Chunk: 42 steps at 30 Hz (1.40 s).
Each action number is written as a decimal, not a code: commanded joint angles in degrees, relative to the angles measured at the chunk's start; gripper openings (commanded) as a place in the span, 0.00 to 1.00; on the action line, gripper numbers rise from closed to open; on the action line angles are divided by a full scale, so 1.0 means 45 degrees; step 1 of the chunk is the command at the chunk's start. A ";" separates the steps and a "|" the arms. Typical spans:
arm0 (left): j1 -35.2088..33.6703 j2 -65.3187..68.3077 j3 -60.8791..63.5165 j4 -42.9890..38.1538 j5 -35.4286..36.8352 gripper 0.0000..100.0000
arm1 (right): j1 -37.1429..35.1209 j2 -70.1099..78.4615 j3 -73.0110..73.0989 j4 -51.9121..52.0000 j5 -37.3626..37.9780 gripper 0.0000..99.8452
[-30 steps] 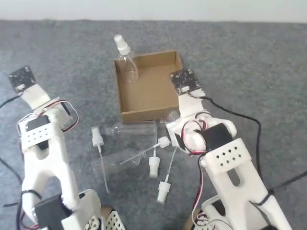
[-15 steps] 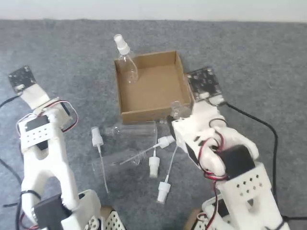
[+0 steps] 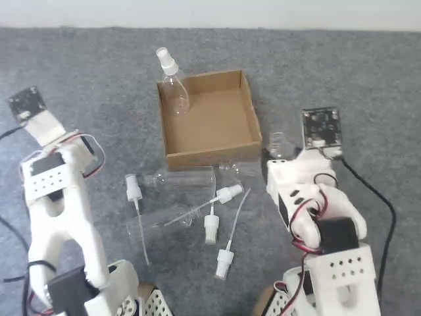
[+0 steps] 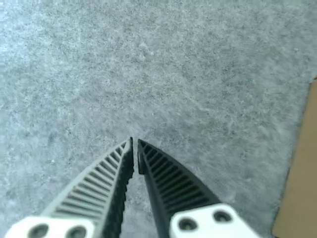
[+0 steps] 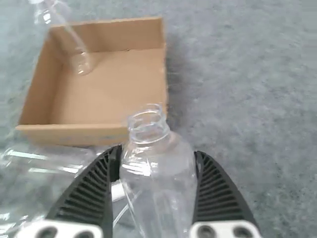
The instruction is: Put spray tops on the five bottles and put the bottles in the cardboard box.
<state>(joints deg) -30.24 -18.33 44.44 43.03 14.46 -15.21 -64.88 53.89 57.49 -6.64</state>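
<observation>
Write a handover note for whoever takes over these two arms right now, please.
Right jaws: shut on an uncapped bottle, held beside the cardboard box.
Left jaws: shut, empty, over bare carpet.
Done: one capped bottle in the box.
To do: at least two bottles and four spray tops lie loose in front; cap and box the rest.

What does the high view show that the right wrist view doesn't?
High view: the left arm and the loose top nearest the arm bases. Right wrist view: the right claw clamped on the body of the open-necked bottle. Both: that bottle, the box, and a capped bottle leaning in its corner.
</observation>
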 commanded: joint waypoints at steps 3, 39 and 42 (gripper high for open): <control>0.0078 -0.0801 -0.1924 0.1055 0.0567 0.01 | 0.1026 -0.1807 0.1309 -0.1397 -0.0117 0.03; 0.5880 -0.5568 -0.3956 0.5470 -0.3712 0.01 | 0.4034 -0.8547 0.4591 -0.2315 -0.1270 0.03; 0.7053 -0.5548 -0.3937 0.6212 -0.4689 0.01 | 0.4562 -0.8742 0.4689 -0.2335 -0.1270 0.03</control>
<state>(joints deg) -4.40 -41.19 27.21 67.30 -1.27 2.11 -102.33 75.52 48.62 -11.65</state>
